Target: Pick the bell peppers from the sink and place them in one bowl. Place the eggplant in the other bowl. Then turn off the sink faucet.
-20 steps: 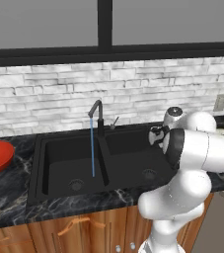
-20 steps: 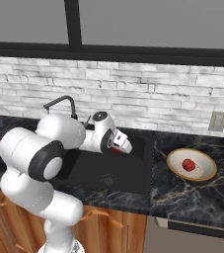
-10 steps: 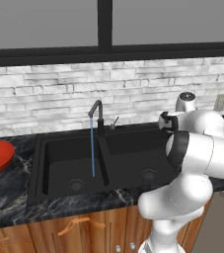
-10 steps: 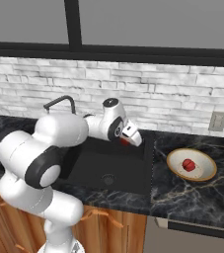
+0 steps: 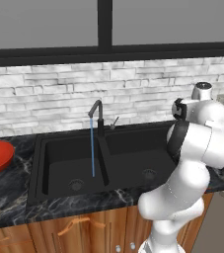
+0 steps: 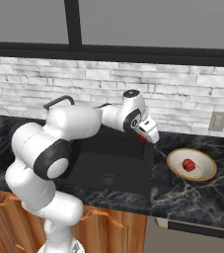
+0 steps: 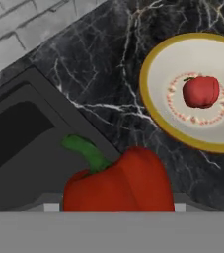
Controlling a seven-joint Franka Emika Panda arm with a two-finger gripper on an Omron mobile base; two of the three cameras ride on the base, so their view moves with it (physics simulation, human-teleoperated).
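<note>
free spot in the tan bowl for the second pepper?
Yes: bare cream floor in the tan bowl all around the bell pepper sitting mid-bowl. Dark counter between sink rim and bowl is bare. The held pepper hangs near the sink corner.

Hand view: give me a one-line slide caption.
Red bell pepper in the gripper over the sink corner, second pepper in the tan bowl ahead.

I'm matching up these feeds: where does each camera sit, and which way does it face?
Left base view: behind-left of the arm, facing the sink and running faucet; white arm lower right.
Right base view: behind-right, facing the sink and tan bowl; arm lower left, pincer holding a bell pepper.
Hand view: looks down past that pepper at the bowl.
Both base views share the sink.
</note>
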